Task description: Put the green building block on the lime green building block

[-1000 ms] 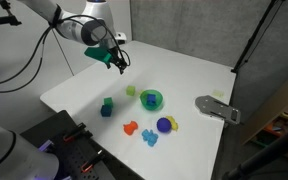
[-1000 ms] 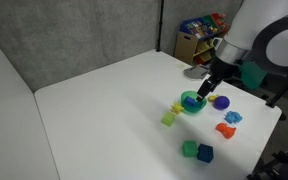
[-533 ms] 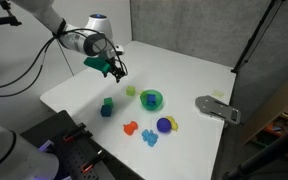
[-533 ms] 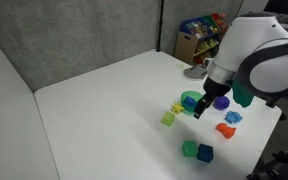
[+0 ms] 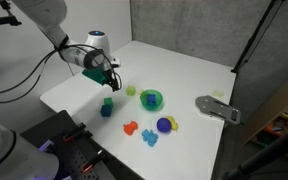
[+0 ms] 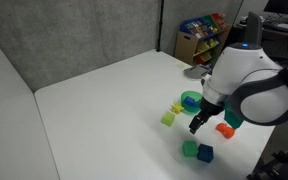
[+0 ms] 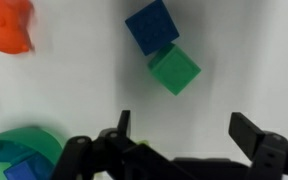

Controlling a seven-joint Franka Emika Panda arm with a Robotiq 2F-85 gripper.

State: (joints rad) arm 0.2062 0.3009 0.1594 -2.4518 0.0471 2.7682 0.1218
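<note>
The green building block sits on the white table touching a dark blue cube; both show in the other exterior view, green and blue. The lime green building block stands apart from them, beside the green bowl. My gripper hangs open and empty above the table, close to the green block. In the wrist view the open jaws sit just below the green block and the blue cube. The lime block is not clear in that view.
The green bowl holds a blue piece. An orange toy, a light blue toy, a purple ball and a yellow piece lie nearby. A grey flat object lies at the table's edge.
My arm has moved down and across from over the bowl area toward the green and blue blocks. The gripper stays open. The blocks have not moved.
</note>
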